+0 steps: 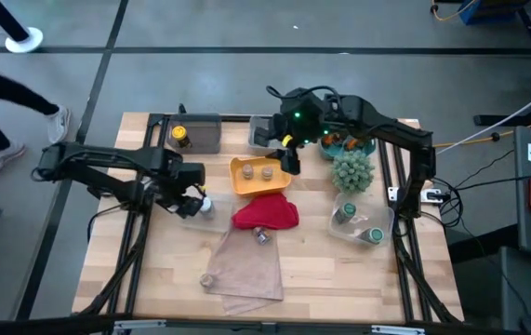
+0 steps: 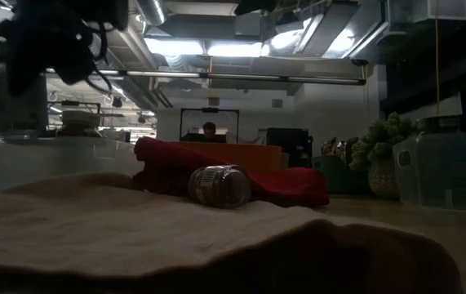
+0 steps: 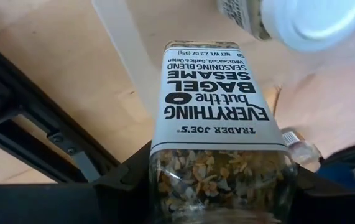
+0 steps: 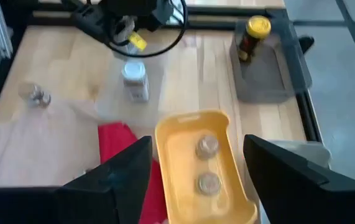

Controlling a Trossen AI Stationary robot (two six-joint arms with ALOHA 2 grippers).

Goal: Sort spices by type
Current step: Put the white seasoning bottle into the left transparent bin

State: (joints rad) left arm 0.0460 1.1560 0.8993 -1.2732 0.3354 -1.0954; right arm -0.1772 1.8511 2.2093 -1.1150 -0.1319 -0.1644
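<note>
From above, the left gripper (image 1: pixel 189 197) sits near the table's (image 1: pixel 153 279) left edge, about midway along it, with a white-capped jar (image 1: pixel 205 204) just beside it. The right gripper (image 1: pixel 288 154) hovers over the far middle of the table, above the yellow tray (image 1: pixel 246 181), which holds two small pots (image 1: pixel 257 171). That suggests the pots are one sorted kind. A grey tray (image 1: pixel 211 140) at the far left holds the yellow-capped bottle (image 1: pixel 180 138), and a clear bin (image 1: pixel 344 231) by the right edge holds two green-lidded jars (image 1: pixel 358 224). The red cloth (image 1: pixel 265 214) lies mid-table with a jar (image 1: pixel 261 235) at its near edge; another jar (image 1: pixel 207 279) rests on the tan cloth (image 1: pixel 246 270) toward the near edge. The plant (image 1: pixel 352 171) stands right of the yellow tray and behind the bin, leaving the direct path between tray and bin open.

At table height, the silver-capped jar (image 2: pixel 219 186) lies on its side against the red cloth (image 2: pixel 241 175), so it could roll when touched.

The left wrist view shows the left fingers closed around a bagel seasoning jar (image 3: pixel 217 124), pinched at its glass body, label facing the camera. The white cap (image 3: pixel 314 22) of another jar is close ahead. Probably this jar is being carried to its group.

The right wrist view shows the right fingers (image 4: pixel 112 180) spread wide and empty above the yellow tray (image 4: pixel 183 180), likely having room to pick a pot or retreat.
</note>
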